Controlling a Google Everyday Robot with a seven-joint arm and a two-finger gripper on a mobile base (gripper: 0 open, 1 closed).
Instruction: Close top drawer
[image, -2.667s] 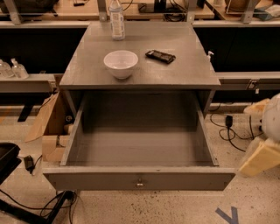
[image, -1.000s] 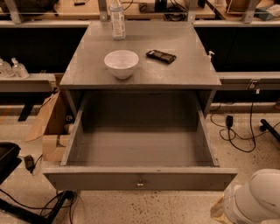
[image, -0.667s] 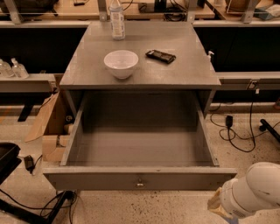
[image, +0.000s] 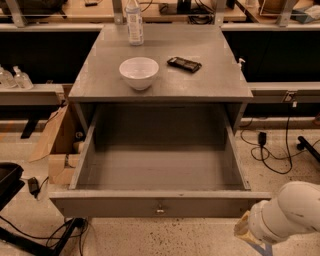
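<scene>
The top drawer (image: 160, 170) of the grey cabinet is pulled far out and is empty inside. Its long flat front panel (image: 125, 205) faces me, with a small metal knob (image: 160, 208) at the centre. My white arm (image: 287, 212) reaches in from the bottom right corner. My gripper (image: 246, 231) shows only as a tan end piece, just below and in front of the panel's right end, apart from the knob.
On the cabinet top (image: 210, 80) stand a white bowl (image: 139, 72), a clear bottle (image: 133, 22) and a dark flat object (image: 184, 63). A cardboard box (image: 57, 145) sits left of the drawer. Cables (image: 272, 150) lie on the floor at right. A black base (image: 7, 182) is at left.
My arm has swung from the right side down to the bottom right, then moved left and slightly up toward the right end of the drawer front. The drawer has not moved.
</scene>
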